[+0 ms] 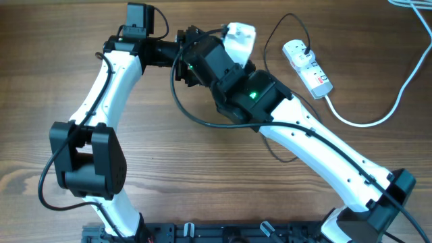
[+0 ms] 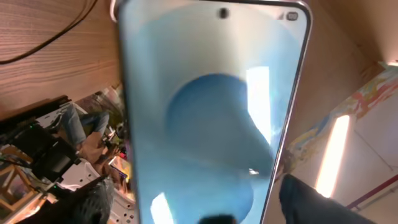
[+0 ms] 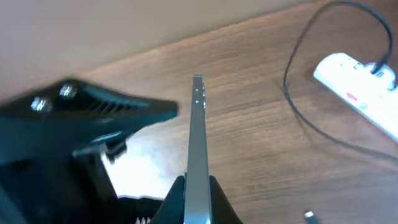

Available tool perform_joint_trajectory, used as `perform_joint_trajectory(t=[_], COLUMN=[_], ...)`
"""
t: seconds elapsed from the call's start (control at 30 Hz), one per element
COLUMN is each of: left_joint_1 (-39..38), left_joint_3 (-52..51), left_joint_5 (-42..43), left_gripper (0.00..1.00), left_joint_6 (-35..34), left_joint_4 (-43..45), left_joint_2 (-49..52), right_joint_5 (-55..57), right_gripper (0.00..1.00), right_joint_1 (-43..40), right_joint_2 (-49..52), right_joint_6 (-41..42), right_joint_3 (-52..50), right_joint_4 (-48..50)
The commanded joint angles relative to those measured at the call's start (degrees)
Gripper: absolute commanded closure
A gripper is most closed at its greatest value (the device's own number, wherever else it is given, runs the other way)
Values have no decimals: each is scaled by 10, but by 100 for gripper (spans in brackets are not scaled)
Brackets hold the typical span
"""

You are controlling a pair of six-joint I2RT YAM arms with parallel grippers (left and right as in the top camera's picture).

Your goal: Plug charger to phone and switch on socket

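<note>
The phone (image 1: 241,37) is held off the table at the back, between both arms. In the right wrist view it shows edge-on (image 3: 198,137), and my right gripper (image 3: 197,202) is shut on its two faces. In the left wrist view its teal screen (image 2: 205,106) fills the frame, and the dark fingers of my left gripper (image 2: 199,208) stand open on either side of its long edges. The white socket (image 1: 307,64) lies on the table to the right, with a black plug in it. The thin black charger cable (image 3: 292,93) loops from it, and its small free plug (image 3: 309,216) lies on the wood.
A thick white cord (image 1: 398,94) runs from the socket to the right edge of the wooden table (image 1: 169,155). The two arms cross over the back middle. A black arm cable (image 1: 185,108) runs over the right one.
</note>
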Motion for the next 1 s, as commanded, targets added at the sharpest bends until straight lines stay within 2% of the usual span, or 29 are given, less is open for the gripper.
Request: perform_joint_trajectory(t=[0.0, 0.07, 0.1, 0.17, 0.2, 0.3, 0.37, 0.47, 0.53, 0.77, 0.97], left_joint_1=[11, 14, 14, 14, 14, 14, 14, 14, 14, 14, 12], left_joint_3=[3, 3, 3, 3, 3, 3, 3, 3, 3, 3, 3], left_joint_5=[12, 12, 13, 13, 13, 12, 12, 13, 13, 47, 70], left_gripper=[10, 10, 14, 29, 36, 47, 53, 53, 60, 54, 53], left_joint_6=[3, 3, 2, 2, -1, -28, -28, -28, -28, -30, -29], left_joint_4=[0, 0, 0, 0, 0, 0, 0, 0, 0, 0, 0], left_joint_2=[-17, -17, -17, -17, -17, -17, -17, -17, -17, -17, -17], right_joint_5=[61, 57, 44, 19, 5, -41, -41, -42, -53, -74, -73], right_gripper=[95, 95, 95, 95, 96, 96, 95, 96, 96, 96, 95], right_joint_1=[-1, -1, -1, -1, -1, -1, -1, -1, -1, -1, -1], right_joint_2=[-16, -17, -17, -19, -20, -31, -49, -66, -67, -64, -56], right_joint_6=[210, 368, 460, 564, 588, 618, 669, 669, 669, 669, 669], right_joint_3=[14, 14, 14, 14, 14, 14, 14, 14, 14, 14, 14], right_joint_4=[0, -3, -8, -16, -16, -18, -35, -35, -35, -34, -33])
